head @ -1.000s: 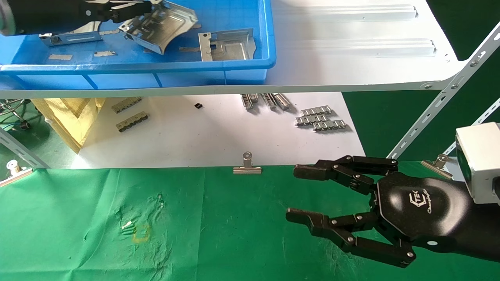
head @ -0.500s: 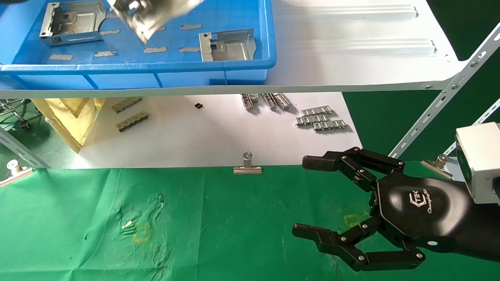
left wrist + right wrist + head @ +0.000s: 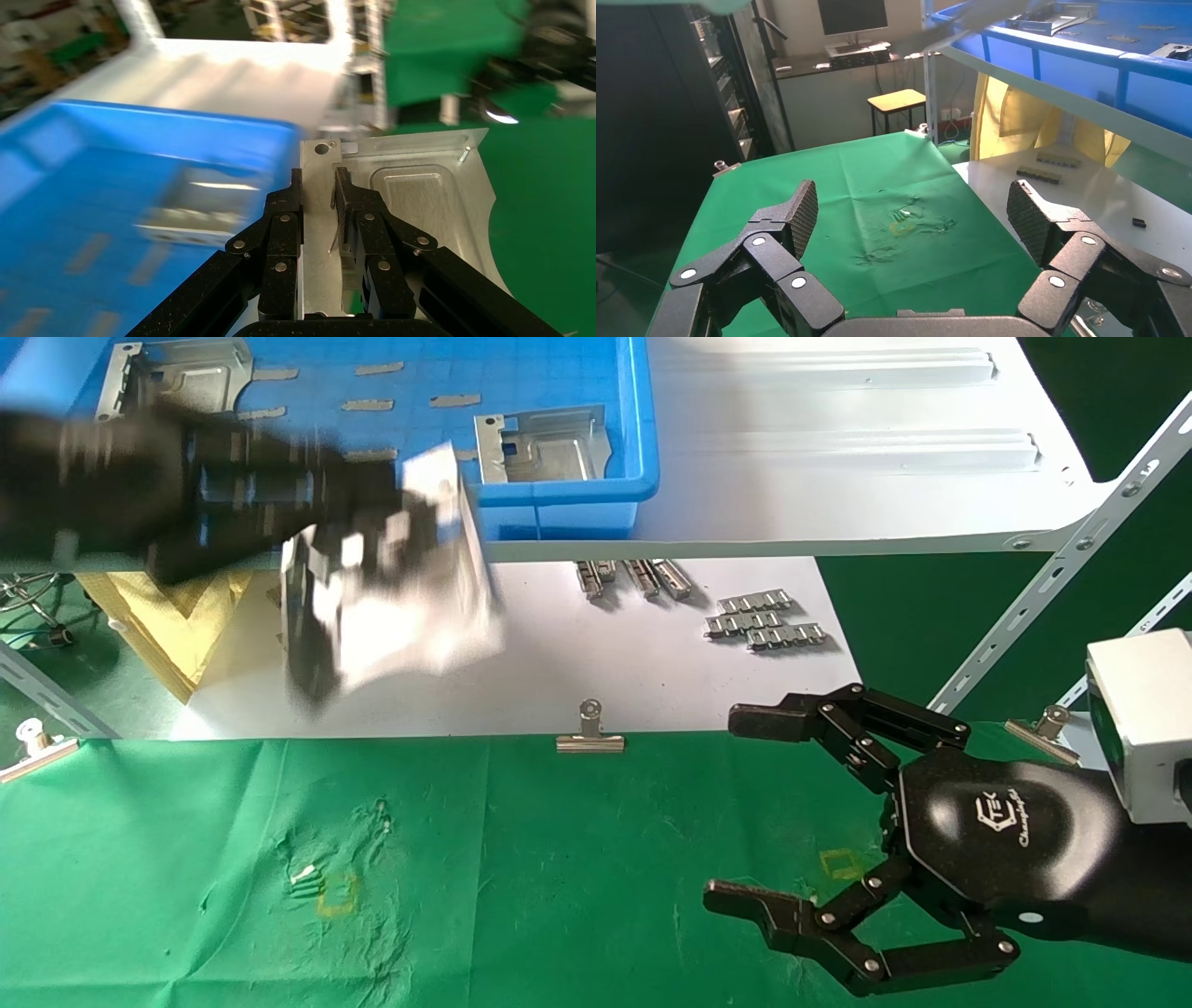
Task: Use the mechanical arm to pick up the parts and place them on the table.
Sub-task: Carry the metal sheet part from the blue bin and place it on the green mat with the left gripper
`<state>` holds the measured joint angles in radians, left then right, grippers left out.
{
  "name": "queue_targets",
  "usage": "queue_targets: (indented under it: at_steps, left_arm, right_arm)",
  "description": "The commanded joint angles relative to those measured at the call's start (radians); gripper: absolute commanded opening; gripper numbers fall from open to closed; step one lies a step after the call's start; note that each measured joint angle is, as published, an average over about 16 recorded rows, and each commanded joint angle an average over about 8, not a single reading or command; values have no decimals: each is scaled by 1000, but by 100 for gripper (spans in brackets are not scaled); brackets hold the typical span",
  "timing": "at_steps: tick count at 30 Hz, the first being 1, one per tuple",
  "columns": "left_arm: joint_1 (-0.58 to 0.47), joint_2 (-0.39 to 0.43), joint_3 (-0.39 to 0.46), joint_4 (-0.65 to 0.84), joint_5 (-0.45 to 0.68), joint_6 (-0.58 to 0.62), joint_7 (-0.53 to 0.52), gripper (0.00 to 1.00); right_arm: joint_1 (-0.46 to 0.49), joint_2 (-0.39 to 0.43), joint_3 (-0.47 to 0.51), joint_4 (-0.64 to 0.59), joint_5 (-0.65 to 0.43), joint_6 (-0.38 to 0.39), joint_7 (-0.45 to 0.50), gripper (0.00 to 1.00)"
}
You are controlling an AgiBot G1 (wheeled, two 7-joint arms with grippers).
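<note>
**Carrying a part from bin to bench**

We take this for the carry step. The green bench (image 3: 577, 877) lies near and bears no part yet. On the far shelf (image 3: 838, 439) the blue bin (image 3: 559, 495) holds two more parts. Our left pincer (image 3: 320, 210) pinches a part (image 3: 400, 589) in mid-air, left of centre, over the white sheet. Next: lower it onto the bench, then release. The right pincer (image 3: 792, 822) hovers spread at right.

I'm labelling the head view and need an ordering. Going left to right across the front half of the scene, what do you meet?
Left binder clip → yellow square mark → middle binder clip → right gripper, open over the green table → white wrist box.
</note>
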<state>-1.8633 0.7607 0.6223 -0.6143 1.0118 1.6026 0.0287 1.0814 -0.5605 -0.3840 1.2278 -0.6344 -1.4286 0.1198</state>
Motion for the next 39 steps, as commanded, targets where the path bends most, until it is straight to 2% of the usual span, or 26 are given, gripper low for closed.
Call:
queue_targets:
  at_steps: [1, 5, 11, 17, 26, 27, 28, 33, 35, 36, 39]
  left_arm:
    - [70, -56, 36, -118, -81, -2, -15, 0]
    - [120, -85, 104, -139, -57, -24, 127, 0]
    - [165, -56, 149, -20, 26, -50, 405, 0]
    - [204, -15, 176, 114, 57, -45, 551, 0]
    - [253, 8, 211, 225, 96, -37, 746, 1]
    - [254, 10, 214, 236, 97, -37, 757, 4]
    - [255, 12, 217, 248, 100, -38, 768, 12]
    - [247, 24, 228, 307, 113, -54, 788, 75]
    - [241, 29, 232, 327, 119, -61, 791, 96]
    - [239, 32, 233, 337, 120, -62, 791, 100]
    - [233, 40, 230, 362, 113, -51, 788, 100]
  right_arm:
    - [0, 0, 0, 0, 0, 0, 0, 100]
    - [0, 0, 0, 0, 0, 0, 0, 100]
    - [0, 0, 0, 0, 0, 0, 0, 100]
    - [0, 0, 0, 0, 0, 0, 0, 100]
    - [0, 0, 0, 0, 0, 0, 0, 100]
    - [0, 0, 0, 0, 0, 0, 0, 100]
    - [0, 0, 0, 0, 0, 0, 0, 100]
    - [0, 0, 0, 0, 0, 0, 0, 100]
    - [0, 0, 0, 0, 0, 0, 0, 100]
    - [0, 0, 0, 0, 0, 0, 0, 100]
    - [0, 0, 0, 0, 0, 0, 0, 100]
